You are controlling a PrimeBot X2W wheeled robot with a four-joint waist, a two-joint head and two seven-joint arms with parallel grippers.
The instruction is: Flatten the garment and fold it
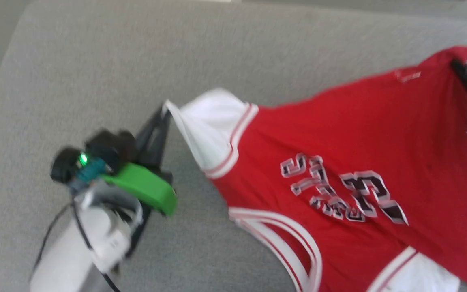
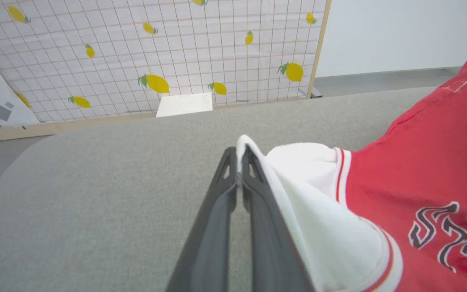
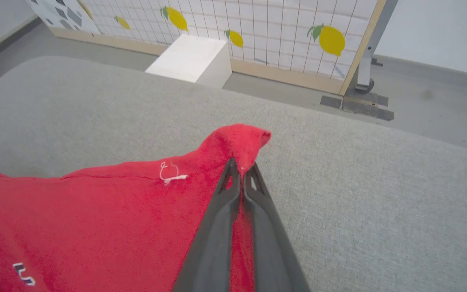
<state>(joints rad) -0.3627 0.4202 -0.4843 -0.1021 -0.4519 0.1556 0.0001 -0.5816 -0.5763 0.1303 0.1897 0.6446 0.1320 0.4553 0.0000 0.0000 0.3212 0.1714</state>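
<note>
The garment (image 1: 339,134) is a red jersey with white sleeves and black lettering, stretched over the grey table (image 1: 95,61). My left gripper (image 1: 164,111) is shut on the edge of its white sleeve (image 1: 209,121); the left wrist view shows the left gripper (image 2: 239,152) pinching that white sleeve (image 2: 310,166). My right gripper (image 1: 458,65), at the right edge of the head view, is shut on a red corner of the garment's hem. Seen from the right wrist, the right gripper (image 3: 241,166) pinches that red corner of the garment (image 3: 241,140), lifted off the table.
The grey table (image 3: 379,194) stretches bare to the left and beyond the garment. Past its far edge stand a lemon-print grid panel (image 2: 156,52) and a white box (image 3: 189,56) on the floor.
</note>
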